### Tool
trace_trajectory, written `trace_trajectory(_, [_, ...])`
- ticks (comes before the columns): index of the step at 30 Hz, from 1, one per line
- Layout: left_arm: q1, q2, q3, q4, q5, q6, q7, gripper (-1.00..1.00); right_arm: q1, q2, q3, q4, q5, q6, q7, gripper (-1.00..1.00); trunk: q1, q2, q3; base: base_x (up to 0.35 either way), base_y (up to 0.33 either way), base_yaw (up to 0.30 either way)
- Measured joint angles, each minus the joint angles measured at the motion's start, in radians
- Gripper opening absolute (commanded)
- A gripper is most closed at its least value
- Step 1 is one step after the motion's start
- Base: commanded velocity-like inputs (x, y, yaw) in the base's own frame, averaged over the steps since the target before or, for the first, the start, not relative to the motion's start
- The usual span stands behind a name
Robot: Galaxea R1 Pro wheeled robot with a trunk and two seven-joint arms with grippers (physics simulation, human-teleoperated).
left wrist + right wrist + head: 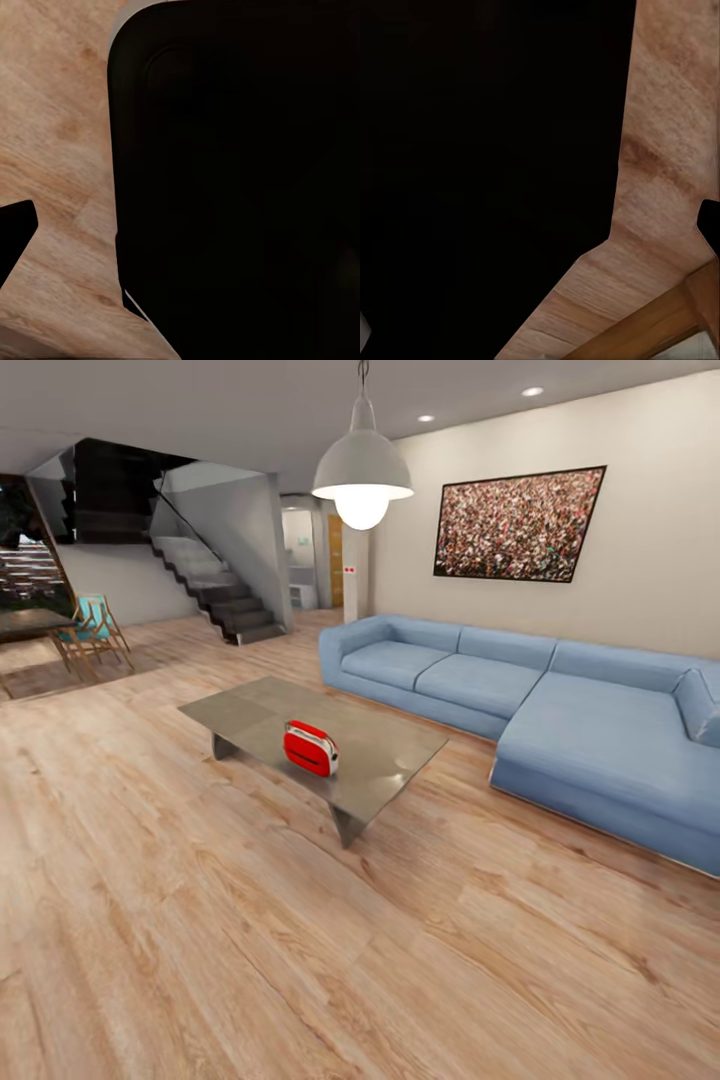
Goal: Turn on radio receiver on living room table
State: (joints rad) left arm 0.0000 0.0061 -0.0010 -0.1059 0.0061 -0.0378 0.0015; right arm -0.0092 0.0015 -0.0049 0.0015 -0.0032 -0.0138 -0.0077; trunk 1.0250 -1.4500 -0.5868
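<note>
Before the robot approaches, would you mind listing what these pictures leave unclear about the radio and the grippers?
- Radio receiver, head view: too small and distant on the table to make out its dial or switch.
- Both wrist views: a dark body up close blocks most of each picture; beyond it wood floor and, in the right one, a brown wooden frame with a pale panel, so neither gripper's state can be judged.

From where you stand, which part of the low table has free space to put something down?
The table top carries one thing, the red radio receiver, near its front edge. Bare patches: the far-left panel toward the stairs, and the right half toward the blue sofa. Nowhere looks crowded.
</note>
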Motion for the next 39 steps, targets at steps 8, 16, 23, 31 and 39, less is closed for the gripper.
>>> trace_trajectory(8, [0.000, 0.000, 0.000, 0.000, 0.000, 0.000, 0.000, 1.00, 0.000, 0.000, 0.000, 0.000, 0.000, 0.000, 0.000, 1.00, 0.000, 0.000, -0.004, 0.000, 0.000, 0.270])
trace_trajectory(16, [0.000, -0.001, -0.001, 0.000, -0.001, 0.001, 0.000, 1.00, 0.000, 0.000, 0.000, 0.000, 0.000, 0.000, 0.000, 1.00, 0.000, 0.000, -0.009, 0.000, 0.000, 0.270])
trace_trajectory(23, [0.000, -0.002, 0.001, 0.000, 0.000, 0.001, 0.000, 1.00, 0.000, 0.000, 0.000, 0.000, 0.000, 0.000, 0.000, 1.00, 0.000, 0.000, -0.013, 0.000, 0.000, 0.270])
trace_trajectory(31, [0.000, -0.003, 0.002, 0.000, 0.000, 0.002, 0.000, 1.00, 0.000, -0.001, 0.000, 0.000, 0.000, 0.000, 0.001, 1.00, 0.000, 0.000, -0.015, 0.000, 0.000, 0.123])
trace_trajectory(39, [0.000, 0.001, 0.002, 0.000, 0.000, 0.011, -0.011, 1.00, 0.000, -0.001, 0.002, 0.000, 0.003, 0.000, 0.002, 1.00, 0.000, 0.000, -0.015, 0.179, 0.039, 0.006])
